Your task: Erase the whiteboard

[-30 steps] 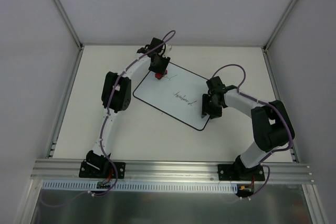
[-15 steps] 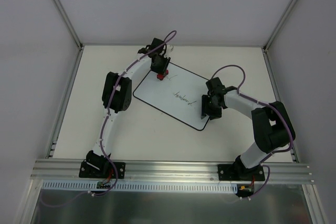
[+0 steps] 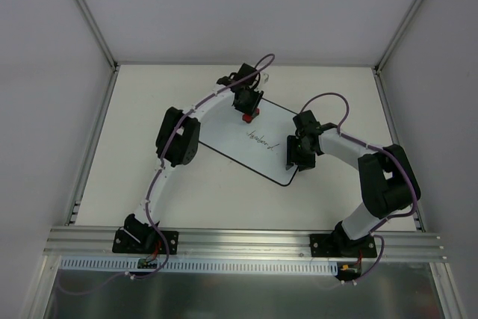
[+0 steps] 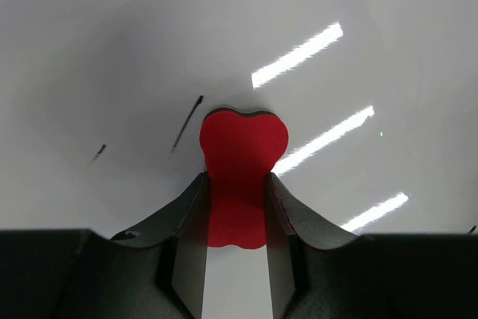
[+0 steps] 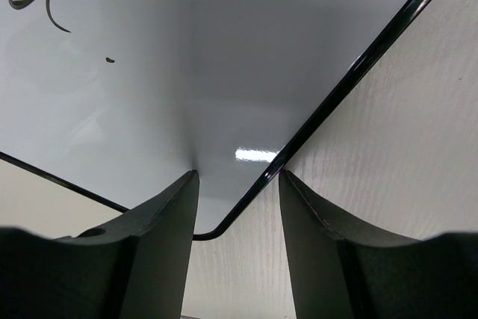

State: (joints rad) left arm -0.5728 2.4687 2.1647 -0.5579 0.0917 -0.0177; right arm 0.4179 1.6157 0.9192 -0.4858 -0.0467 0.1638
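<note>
The whiteboard (image 3: 228, 140) lies at an angle on the table, with dark handwriting (image 3: 259, 137) near its middle. My left gripper (image 3: 249, 113) is shut on a red bone-shaped eraser (image 3: 250, 116) at the board's far edge. In the left wrist view the eraser (image 4: 243, 147) rests on the whiteboard (image 4: 112, 50), with short dark strokes (image 4: 185, 123) just left of it. My right gripper (image 3: 291, 162) stands at the board's near right corner. In the right wrist view it (image 5: 239, 177) is open, one finger on the whiteboard (image 5: 187, 57) and the other over the table (image 5: 403, 155).
White walls with metal posts (image 3: 89, 16) enclose the table on three sides. An aluminium rail (image 3: 246, 240) carrying both arm bases runs along the near edge. Purple cables (image 3: 328, 98) loop over each arm.
My left arm has swung to the right along the board's far edge, carrying the eraser with it. The right arm and the whiteboard have stayed put.
</note>
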